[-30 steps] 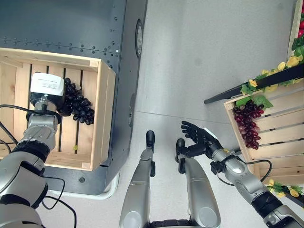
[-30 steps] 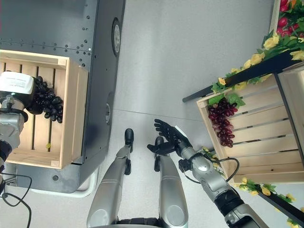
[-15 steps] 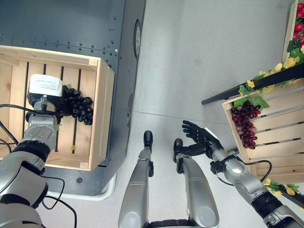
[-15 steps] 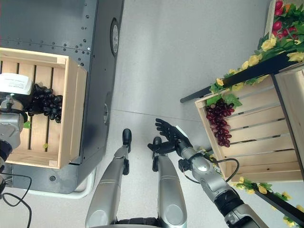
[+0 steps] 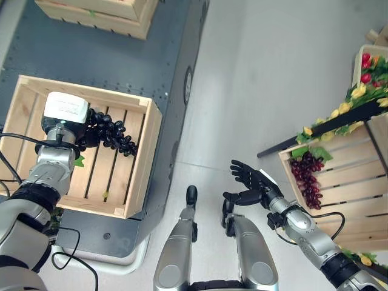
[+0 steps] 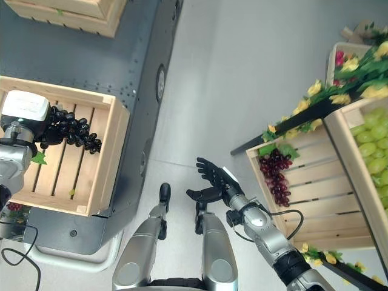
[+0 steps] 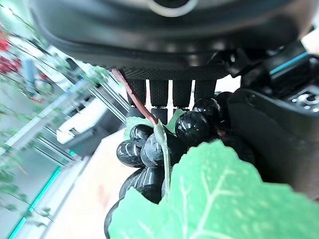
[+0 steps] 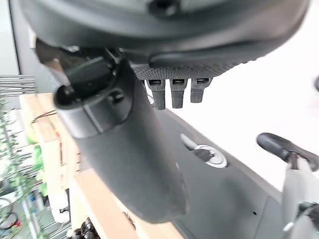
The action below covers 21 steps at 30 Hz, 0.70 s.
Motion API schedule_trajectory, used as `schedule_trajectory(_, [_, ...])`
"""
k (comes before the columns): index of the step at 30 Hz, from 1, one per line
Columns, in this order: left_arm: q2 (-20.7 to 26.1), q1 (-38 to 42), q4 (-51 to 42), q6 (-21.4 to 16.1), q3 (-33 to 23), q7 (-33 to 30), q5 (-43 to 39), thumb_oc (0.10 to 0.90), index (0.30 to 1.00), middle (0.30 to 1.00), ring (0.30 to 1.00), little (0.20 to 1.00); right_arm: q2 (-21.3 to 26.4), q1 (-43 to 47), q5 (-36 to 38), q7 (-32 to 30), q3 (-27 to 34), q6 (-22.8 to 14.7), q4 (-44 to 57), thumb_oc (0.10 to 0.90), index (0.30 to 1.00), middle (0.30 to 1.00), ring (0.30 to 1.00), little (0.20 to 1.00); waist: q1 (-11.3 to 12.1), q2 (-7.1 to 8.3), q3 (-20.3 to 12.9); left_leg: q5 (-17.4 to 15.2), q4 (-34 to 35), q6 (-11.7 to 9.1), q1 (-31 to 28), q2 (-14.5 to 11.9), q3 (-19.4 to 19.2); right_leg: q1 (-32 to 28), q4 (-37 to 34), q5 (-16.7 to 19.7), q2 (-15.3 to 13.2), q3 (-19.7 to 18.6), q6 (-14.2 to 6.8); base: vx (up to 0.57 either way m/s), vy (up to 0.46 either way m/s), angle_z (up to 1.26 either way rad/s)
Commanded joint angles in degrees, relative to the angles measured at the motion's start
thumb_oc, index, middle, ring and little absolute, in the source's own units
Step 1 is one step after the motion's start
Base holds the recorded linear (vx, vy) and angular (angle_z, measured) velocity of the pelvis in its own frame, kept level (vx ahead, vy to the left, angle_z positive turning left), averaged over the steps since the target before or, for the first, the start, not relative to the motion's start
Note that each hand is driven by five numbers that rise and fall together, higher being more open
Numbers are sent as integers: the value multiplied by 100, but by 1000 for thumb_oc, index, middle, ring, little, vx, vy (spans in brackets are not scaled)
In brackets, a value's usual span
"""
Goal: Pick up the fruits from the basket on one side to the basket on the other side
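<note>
At nine o'clock in the head views stood a wooden crate (image 5: 140,151) on a dark platform (image 5: 167,66). Above its slatted floor hung the black grapes (image 5: 112,134), a dark bunch trailing toward three o'clock from the left hand (image 6: 43,134). That hand was curled round the bunch's upper end; its wrist view showed fingers (image 7: 160,93) and thumb closed about the berries, with a red-brown stem and a green leaf (image 7: 209,199) against them. A second green leaf (image 5: 79,160) hung from the bunch just under the wrist. A second crate (image 5: 97,11) sat at eleven o'clock on the same platform.

Item, right hand (image 5: 251,183): held over bare grey floor (image 5: 267,66) at five o'clock, palm up, fingers spread and relaxed, gripping nothing, well apart from both crates.

Item, red grapes (image 5: 309,179): lying in another wooden crate (image 5: 345,194) at three o'clock, beneath green leaves. Yellow flowers (image 5: 357,91) edged a dark rail at two o'clock. Green grapes (image 6: 376,136) showed in a further bin at three o'clock in the right eye view.
</note>
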State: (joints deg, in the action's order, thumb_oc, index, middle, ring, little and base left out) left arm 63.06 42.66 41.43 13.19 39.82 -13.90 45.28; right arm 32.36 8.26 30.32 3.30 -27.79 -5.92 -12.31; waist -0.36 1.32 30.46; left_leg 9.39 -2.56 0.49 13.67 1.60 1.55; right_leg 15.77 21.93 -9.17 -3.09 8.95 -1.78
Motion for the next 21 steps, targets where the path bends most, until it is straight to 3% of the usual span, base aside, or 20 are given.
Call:
schedule_trajectory(1, [775,278,-65,156,-757,-4,443,400,300,300,300,300,-15,-60,496,-109,308,-424,661,800,900,900,900,900,-10,-338,-535,-983,-415,1,-318,450,-129,-704,-1150,399,193,47,-125,35,-143,13])
schedule_trajectory(9, [1176,148,-759,101,-750,918,710,400,300,300,300,300,-133,-129,682,-43,231,-535,661,800,900,900,900,900,121,-375,-1109,-763,133,-143,-811,384,138,-1368,-1725,519,262,40,-118,27,-128,17])
schedule_trajectory(12, [1315,327,-1211,-49,-442,1454,1246,400,300,300,300,300,-209,-11,860,36,140,-699,710,800,900,900,900,900,195,-411,-1365,-671,370,-187,-969,329,205,-1603,-1934,571,272,52,-124,3,-131,10])
schedule_trajectory(16, [1464,692,-1866,-83,-78,1793,1504,400,300,300,300,300,-259,144,1174,215,53,-696,913,800,900,900,900,900,273,-431,-1576,-662,454,-210,-1072,321,267,-1746,-2075,603,255,88,-132,0,-99,11])
schedule_trajectory(21, [1472,999,-2492,-415,130,2183,2099,400,300,300,300,300,-501,490,1743,356,-87,-556,1165,800,900,900,900,900,382,-441,-1809,-693,532,-212,-1250,299,313,-1915,-2262,676,209,143,-142,8,-50,3])
